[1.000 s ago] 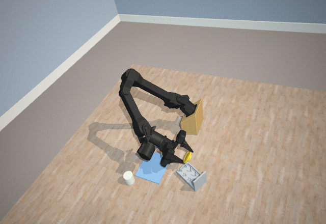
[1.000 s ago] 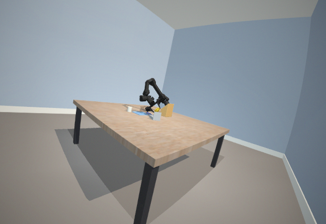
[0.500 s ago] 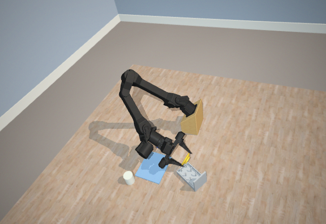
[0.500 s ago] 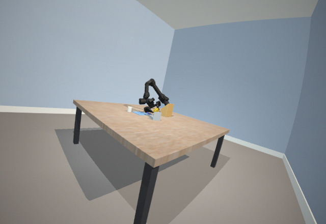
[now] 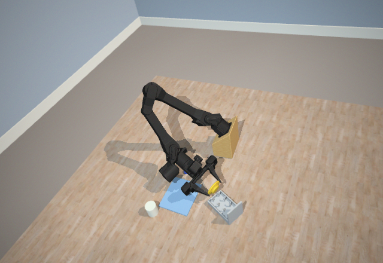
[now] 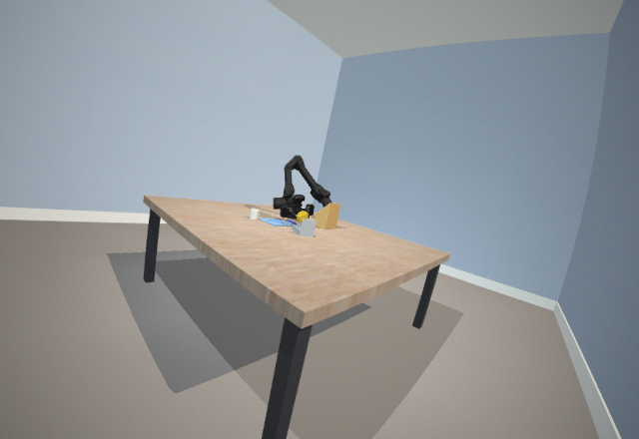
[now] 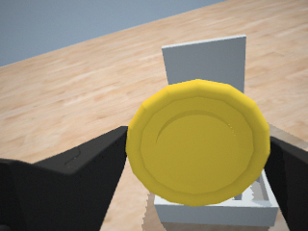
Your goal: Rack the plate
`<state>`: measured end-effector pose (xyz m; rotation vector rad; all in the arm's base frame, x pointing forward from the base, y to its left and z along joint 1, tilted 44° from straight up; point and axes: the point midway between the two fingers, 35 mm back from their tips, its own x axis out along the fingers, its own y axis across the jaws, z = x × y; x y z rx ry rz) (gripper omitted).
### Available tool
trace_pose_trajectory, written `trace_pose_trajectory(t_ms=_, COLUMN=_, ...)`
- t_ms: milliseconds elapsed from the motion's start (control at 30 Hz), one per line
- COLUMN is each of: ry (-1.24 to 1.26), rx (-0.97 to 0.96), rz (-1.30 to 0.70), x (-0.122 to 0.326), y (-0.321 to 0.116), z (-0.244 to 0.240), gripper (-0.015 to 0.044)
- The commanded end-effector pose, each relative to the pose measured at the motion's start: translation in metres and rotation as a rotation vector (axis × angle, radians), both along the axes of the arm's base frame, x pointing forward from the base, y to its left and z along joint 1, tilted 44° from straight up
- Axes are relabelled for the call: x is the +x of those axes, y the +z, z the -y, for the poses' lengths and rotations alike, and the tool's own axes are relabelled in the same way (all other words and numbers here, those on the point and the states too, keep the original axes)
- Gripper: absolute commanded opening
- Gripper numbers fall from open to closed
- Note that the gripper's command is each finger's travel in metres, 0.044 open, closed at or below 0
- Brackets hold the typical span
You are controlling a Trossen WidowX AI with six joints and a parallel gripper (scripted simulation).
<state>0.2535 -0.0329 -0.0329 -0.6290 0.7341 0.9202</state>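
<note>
The yellow plate (image 5: pixel 213 187) (image 6: pixel 302 216) (image 7: pixel 198 149) is held on edge, its face toward the wrist camera. My gripper (image 5: pixel 214 188) (image 7: pixel 193 139) is shut on the plate, one finger at each side of its rim. The grey dish rack (image 5: pixel 235 213) (image 6: pixel 308 227) (image 7: pixel 217 214) stands on the table just beyond the plate, with its tall end panel on the far side. Small hooked rails show inside the rack in the top view. In the wrist view the plate hides most of the rack's slots. The plate appears to be above the rack's near end, not in a slot.
A blue mat (image 5: pixel 178 202) (image 6: pixel 273 221) lies beside the rack, partly under the gripper. A white cylinder (image 5: pixel 151 208) (image 6: pixel 254 214) stands at the mat's far side from the rack. A tan wedge-shaped block (image 5: pixel 226 144) (image 6: pixel 328 217) stands by the arm's base. A small blue thing (image 5: pixel 185 172) is mostly hidden under the arm.
</note>
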Motion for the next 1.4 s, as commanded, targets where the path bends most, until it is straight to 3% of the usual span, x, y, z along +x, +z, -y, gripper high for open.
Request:
trace_pose_trajectory(t_ms=0, ry=0.059, rx=-0.015, rz=0.108, x=-0.002, y=0.003, z=0.004, gripper=0.0000)
trace_pose_trajectory(t_ms=167, ry=0.105, rx=-0.037, rz=0.200, x=-0.002, y=0.005, z=0.008, gripper=0.0000)
trace_pose_trajectory(t_ms=1367, ry=0.110, rx=-0.039, rz=0.204, x=0.019, y=-0.019, z=-0.018, gripper=0.0000)
